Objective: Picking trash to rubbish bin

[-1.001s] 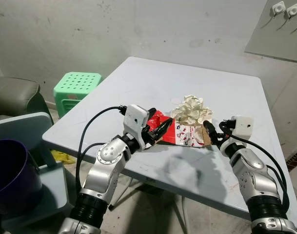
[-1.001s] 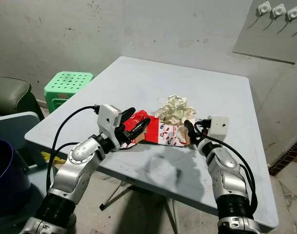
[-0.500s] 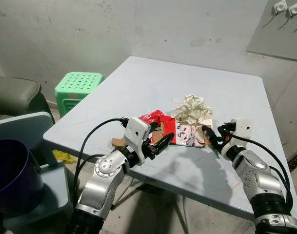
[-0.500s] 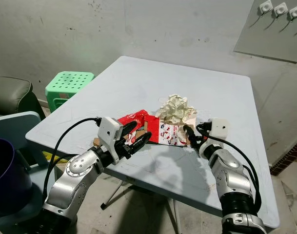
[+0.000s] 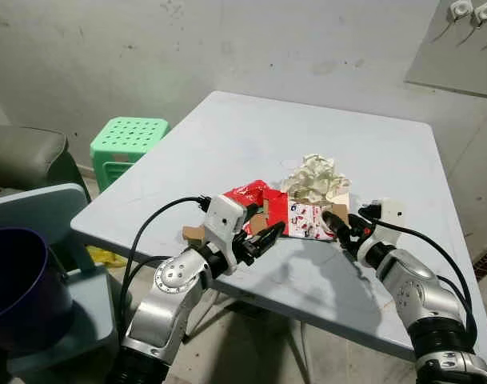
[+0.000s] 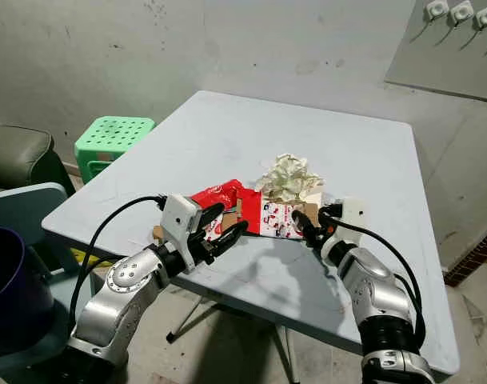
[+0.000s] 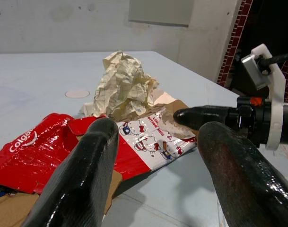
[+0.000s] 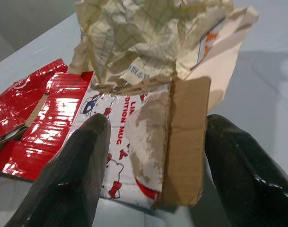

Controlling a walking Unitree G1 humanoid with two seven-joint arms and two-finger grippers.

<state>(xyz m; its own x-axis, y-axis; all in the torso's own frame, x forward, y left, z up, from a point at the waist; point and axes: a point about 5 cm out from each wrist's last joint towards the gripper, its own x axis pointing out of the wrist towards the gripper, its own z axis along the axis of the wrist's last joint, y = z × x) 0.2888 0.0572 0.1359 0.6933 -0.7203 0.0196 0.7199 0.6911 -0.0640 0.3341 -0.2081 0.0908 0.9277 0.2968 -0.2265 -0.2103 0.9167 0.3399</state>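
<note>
A pile of trash lies near the front of the pale table [image 5: 227, 136]: a red wrapper [image 5: 247, 194], a torn red-and-white cartoon carton [image 5: 307, 218] and a crumpled paper ball [image 5: 313, 178]. My left gripper [image 5: 261, 235] is open, low over the table just in front of the red wrapper [image 7: 35, 151]. From the right, my right gripper [image 5: 337, 223] is open at the carton's brown flap [image 8: 184, 142], which lies between its fingers. The paper ball [image 8: 144, 38] sits just beyond. A dark purple bin [image 5: 19, 280] stands at my lower left.
A brown cardboard scrap [image 5: 193, 233] lies at the table's front edge. The bin rests on a blue-grey seat [image 5: 83, 300] beside a grey sofa [image 5: 23, 156]. A green stool [image 5: 127, 140] stands left of the table. A concrete wall is behind.
My left gripper has drawn back off the red wrapper toward the table's front edge. My right gripper has slid left, closer to the carton's flap.
</note>
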